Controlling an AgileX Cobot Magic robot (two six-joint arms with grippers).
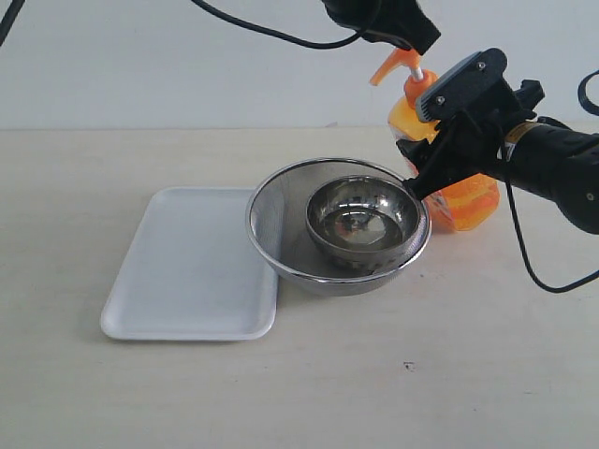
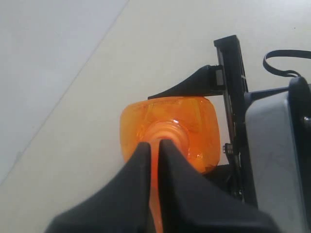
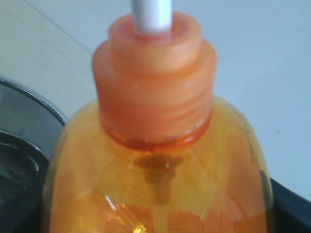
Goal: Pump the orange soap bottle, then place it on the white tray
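The orange soap bottle (image 1: 460,198) stands upright on the table behind and to the right of the strainer. My right gripper (image 1: 432,154) is shut on its body, and in the right wrist view the bottle (image 3: 155,160) fills the frame, white stem at the top. From above, my left gripper (image 1: 401,36) sits on the orange pump head (image 1: 388,67). In the left wrist view its fingertips (image 2: 146,151) are shut to a thin slit over the pump head, with the bottle's shoulders (image 2: 194,126) below. The white tray (image 1: 187,267) lies at the left with nothing on it.
A round metal mesh strainer (image 1: 271,220) holding a steel bowl (image 1: 360,220) sits between the tray and the bottle, its rim overlapping the tray's right edge. A black cable (image 1: 529,257) hangs from the right arm. Bare tabletop lies in front.
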